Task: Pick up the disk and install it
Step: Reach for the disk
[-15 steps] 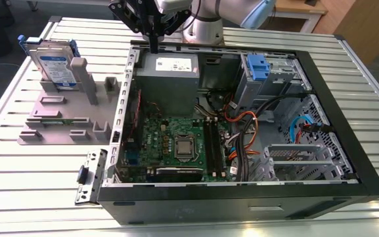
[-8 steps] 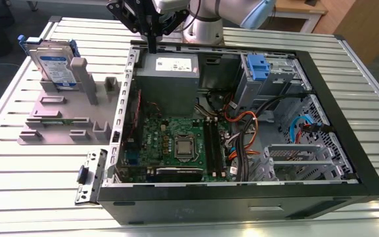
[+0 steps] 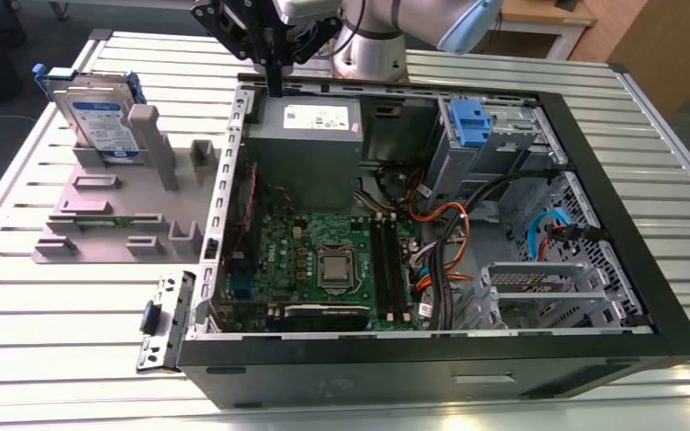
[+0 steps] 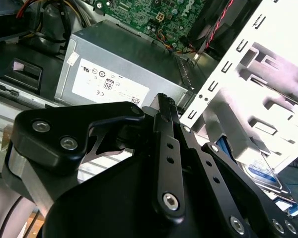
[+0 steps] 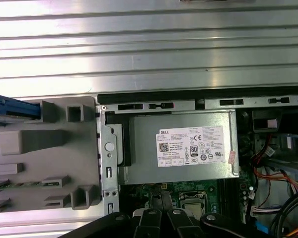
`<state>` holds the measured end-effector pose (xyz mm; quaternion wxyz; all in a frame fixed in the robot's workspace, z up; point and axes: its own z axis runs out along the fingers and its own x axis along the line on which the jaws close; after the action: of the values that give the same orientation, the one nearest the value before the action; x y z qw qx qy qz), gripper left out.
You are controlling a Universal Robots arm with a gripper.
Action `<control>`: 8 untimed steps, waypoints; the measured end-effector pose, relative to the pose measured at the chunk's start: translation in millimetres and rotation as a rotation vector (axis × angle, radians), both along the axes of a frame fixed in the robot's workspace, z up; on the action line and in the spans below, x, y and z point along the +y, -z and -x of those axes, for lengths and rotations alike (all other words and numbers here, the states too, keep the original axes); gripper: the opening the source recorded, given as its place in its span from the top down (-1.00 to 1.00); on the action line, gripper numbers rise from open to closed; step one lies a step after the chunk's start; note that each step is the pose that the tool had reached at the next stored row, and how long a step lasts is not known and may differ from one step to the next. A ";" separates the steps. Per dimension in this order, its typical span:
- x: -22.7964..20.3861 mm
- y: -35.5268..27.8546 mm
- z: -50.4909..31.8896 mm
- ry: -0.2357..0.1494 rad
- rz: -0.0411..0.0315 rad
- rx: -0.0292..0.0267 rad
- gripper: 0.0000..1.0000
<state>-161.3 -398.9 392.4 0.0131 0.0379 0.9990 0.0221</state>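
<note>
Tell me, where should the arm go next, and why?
Probably sideways toward the exterior view's left: the gripper hangs empty over the power supply, while the disk stands untouched in its grey holder.

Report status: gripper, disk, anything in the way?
Gripper shut, empty, above the power supply box. Disk upright in the grey rack, exterior view's left, not yet picked. Nothing seen blocking the disk.
</note>
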 end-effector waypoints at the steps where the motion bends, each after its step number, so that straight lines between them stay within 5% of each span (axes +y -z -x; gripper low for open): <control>1: 0.0 0.0 0.3 0.000 0.0000 0.0000 0.80; 8: 0.0 0.0 3.0 0.000 0.0000 0.0000 0.80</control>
<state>-164.2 -398.9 392.4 0.0131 0.0379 0.9990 0.0221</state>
